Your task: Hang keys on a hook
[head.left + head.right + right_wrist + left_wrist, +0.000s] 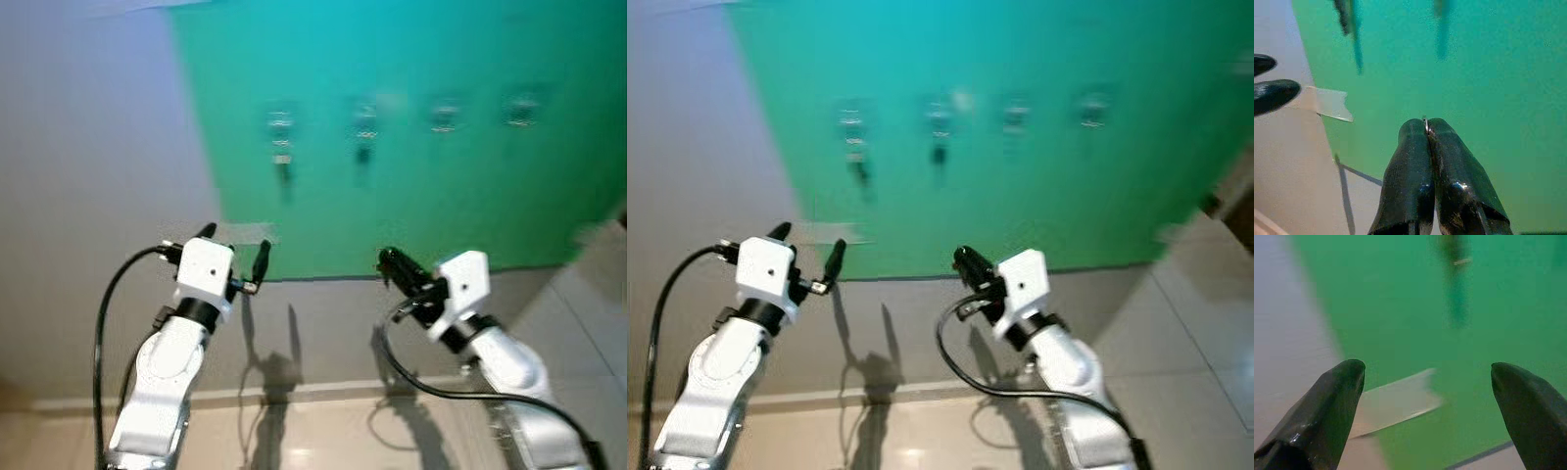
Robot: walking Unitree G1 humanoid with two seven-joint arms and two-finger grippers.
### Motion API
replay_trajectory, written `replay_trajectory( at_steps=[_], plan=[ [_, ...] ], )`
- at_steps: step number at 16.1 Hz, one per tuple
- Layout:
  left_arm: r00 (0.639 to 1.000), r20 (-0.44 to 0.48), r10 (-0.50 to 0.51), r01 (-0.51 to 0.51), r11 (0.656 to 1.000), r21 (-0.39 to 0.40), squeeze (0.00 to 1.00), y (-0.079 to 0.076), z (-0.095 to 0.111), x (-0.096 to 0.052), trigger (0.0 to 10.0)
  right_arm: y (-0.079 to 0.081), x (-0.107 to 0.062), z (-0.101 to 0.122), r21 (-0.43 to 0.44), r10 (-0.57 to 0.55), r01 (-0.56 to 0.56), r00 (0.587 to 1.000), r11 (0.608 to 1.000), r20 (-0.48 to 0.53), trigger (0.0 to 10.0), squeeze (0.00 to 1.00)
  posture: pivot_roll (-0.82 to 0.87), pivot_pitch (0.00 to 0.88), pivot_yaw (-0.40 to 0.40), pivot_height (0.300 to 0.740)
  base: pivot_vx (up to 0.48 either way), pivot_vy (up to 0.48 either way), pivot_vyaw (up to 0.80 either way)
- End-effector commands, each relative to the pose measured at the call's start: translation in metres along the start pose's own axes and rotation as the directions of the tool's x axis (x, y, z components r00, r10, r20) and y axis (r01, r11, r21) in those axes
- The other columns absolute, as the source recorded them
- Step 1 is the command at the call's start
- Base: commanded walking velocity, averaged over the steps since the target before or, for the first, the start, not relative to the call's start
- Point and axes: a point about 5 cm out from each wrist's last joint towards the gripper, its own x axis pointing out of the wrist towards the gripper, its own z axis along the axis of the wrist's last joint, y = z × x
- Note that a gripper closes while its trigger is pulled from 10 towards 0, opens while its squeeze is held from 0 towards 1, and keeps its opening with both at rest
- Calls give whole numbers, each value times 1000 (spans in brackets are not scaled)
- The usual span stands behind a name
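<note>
Nearest the camera, at the bottom of the frame, pale glossy floor tiles (323,441) can be seen, with both silver arms rising from them and black cables looping off each wrist.

The left claw (235,250) is held wide open with nothing between its long, rounded black fingers; it's parked at lower left, in front of the spot where a strip of clear tape (1396,401) pins down the corner of the green sheet (411,117).

The right claw (1426,128) is pressed fully closed at lower centre. A thin sliver of metal, likely a key ring (1425,121), is pinched at the very tips in the right wrist view. The keys themselves can't be made out, so what exactly is gripped is a guess.

Further back, the plain grey wall is covered across the upper right by that flat, matte green sheet. A row of four small shiny metal hooks (364,122) is mounted along the upper part of it, all blurred; the two on the left seem to have something dark hanging below them.

Step-wise, this looks like the approach: the ring is held but well short of the hooks. Next, the right claw probably has to be raised and pushed forward so the ring can be slipped over a free hook, then opened.
</note>
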Motion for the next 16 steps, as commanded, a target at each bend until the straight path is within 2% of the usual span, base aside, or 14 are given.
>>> replay_trajectory(
  at_steps=[1, 4, 5, 10, 16],
  plan=[
    [1000, 9, 4, -4, 1000, 14, 0, 2, 2, -1, 10000, 3, 3, 11, -3, 46, -46, 998, 999, 38, 10000, 0, -50, 0, 35, 740, 0, -368, 0],
    [999, 19, 34, -34, 999, 2, 0, 1, 3, -3, 10000, 7, 9, 29, -30, 127, -125, 988, 992, 87, 10000, 0, -44, 0, 11, 740, 0, -365, 0],
    [999, 18, 40, -40, 999, 1, 0, 1, 2, -4, 10000, 9, 10, 31, -10, 135, -135, 986, 991, 96, 10000, 0, -42, 0, 6, 740, 0, -364, 0],
    [998, 21, 57, -57, 998, 6, 0, 3, 3, -7, 10000, 21, 16, 37, -1, 191, -193, 975, 981, 116, 10000, 0, -33, 0, -5, 740, 0, -366, 800],
    [999, 41, 33, -35, 998, 56, 0, 7, 10, -3, 10000, 18, 27, 53, 44, 95, -105, 976, 993, 195, 10000, 0, -26, 0, 13, 740, 0, -61, 73]
  ],
)
